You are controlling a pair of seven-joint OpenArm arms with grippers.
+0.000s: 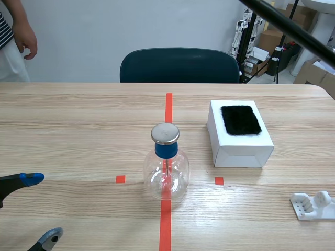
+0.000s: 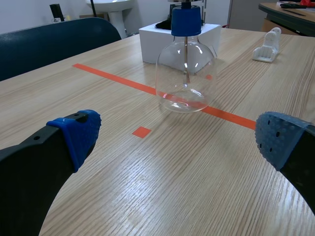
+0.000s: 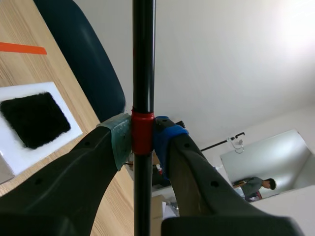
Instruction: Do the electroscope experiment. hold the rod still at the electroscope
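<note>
Our right tool (image 3: 142, 141) clamps the long black rod (image 3: 143, 59), not yet at the clear glass electroscope flask (image 1: 166, 170); our left tool (image 2: 178, 137) gapes wide.

electroscope (image 1: 166, 162) mid-table | rod (image 1: 293, 27) aloft, top right | left tool (image 1: 42, 208) spread wide

Two grippers, one wide, one clamped.
At lower left the left gripper (image 1: 42, 207) gapes; the right gripper (image 3: 143, 140) pinches a rod (image 3: 143, 59).
</note>
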